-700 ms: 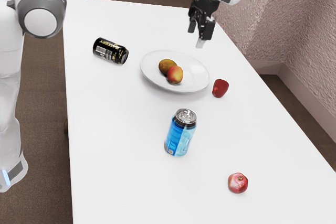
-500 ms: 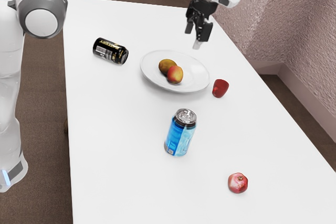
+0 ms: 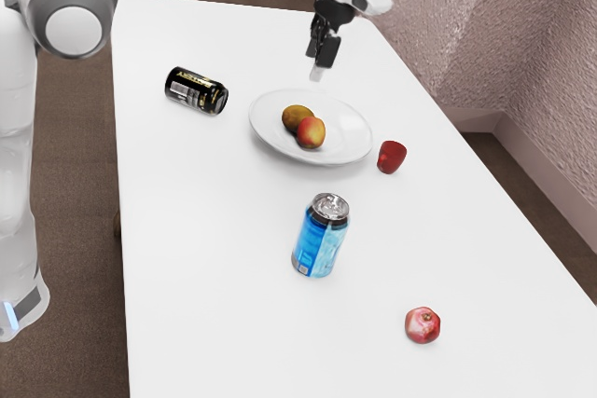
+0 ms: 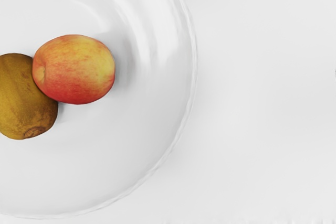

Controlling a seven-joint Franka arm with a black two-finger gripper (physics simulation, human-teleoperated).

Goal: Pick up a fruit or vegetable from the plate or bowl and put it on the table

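Note:
My gripper (image 3: 320, 55) is open and holds nothing, raised above the table behind the plate in the exterior view. The white plate (image 3: 345, 137) holds a brownish-green fruit (image 3: 296, 116) and a red-yellow fruit (image 3: 311, 133), resting against each other. Both lie lower than my gripper. In the wrist view the red-yellow fruit (image 4: 76, 69) and the brownish one (image 4: 23, 98), partly cut off by the picture's edge, lie on the plate (image 4: 152, 145).
On the white table (image 3: 205, 258) a black can (image 3: 196, 91) lies on its side and a blue can (image 3: 322, 237) stands upright. A dark red object (image 3: 392, 157) sits beside the plate; a red-pink fruit (image 3: 423, 324) lies near the exterior view's lower right.
My hand has moved toward the exterior view's left and turned somewhat, so the fingers look closer together. The fruits, plate and cans have stayed put.

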